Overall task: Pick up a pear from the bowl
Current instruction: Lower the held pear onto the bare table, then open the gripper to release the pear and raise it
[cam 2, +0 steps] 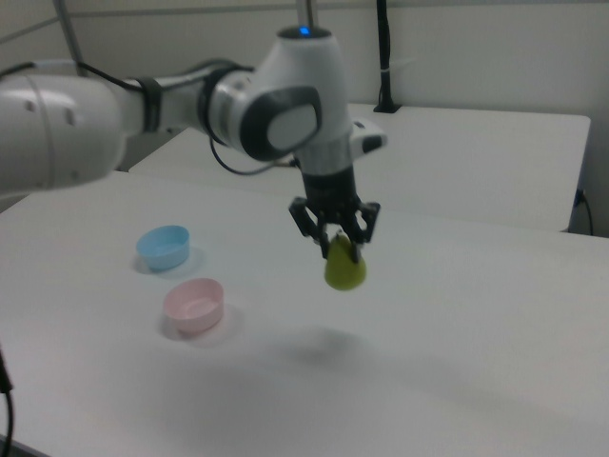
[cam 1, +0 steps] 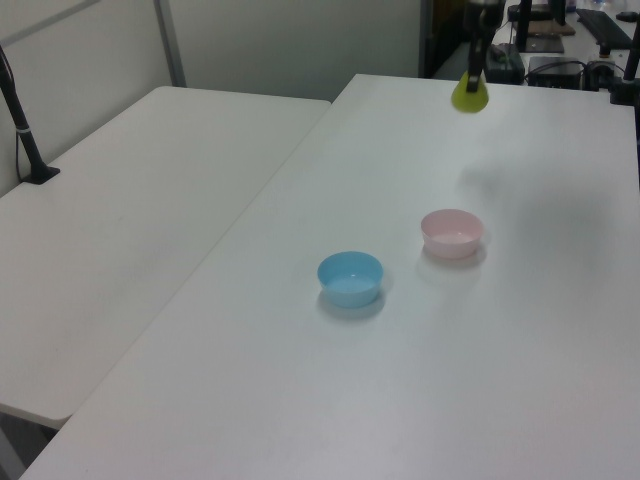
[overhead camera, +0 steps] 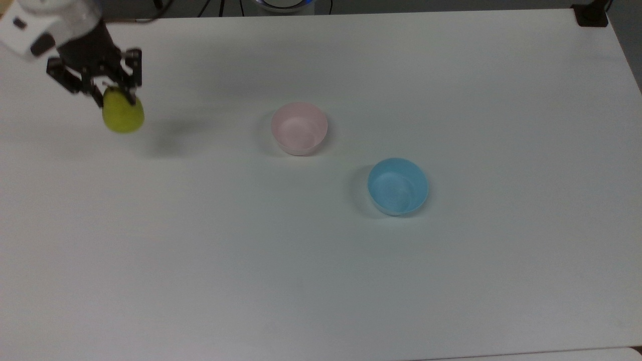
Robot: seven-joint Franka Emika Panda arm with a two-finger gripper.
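The pear (overhead camera: 123, 116) is held aloft by the gripper (overhead camera: 116, 96), the two fingers closed on its narrow upper end so that the fruit hangs directly below them, well clear of the white table (overhead camera: 321, 281). Its long axis is seen to run close to vertical: in the right view the stem end is pinched between the fingers and the broad yellow-green belly (cam 2: 344, 269) points down, with a soft shadow cast on the tabletop beneath. The pink bowl (overhead camera: 299, 128) is left empty and stands well apart from the fruit, toward the top view's right; in the right view it (cam 2: 194, 305) lies low and toward the right view's left of the gripper (cam 2: 339, 244). A light blue bowl (overhead camera: 397, 186) sits further off again, beyond the pink one as the top view shows it. In the left view the pear (cam 1: 469, 95) is seen hanging near the far end of the table, the pink bowl (cam 1: 452, 232) nearer the camera. The lift out of the bowl is judged complete; any coming move is governed by the fruit hanging straight beneath the fingers, gripped only at its slim neck.
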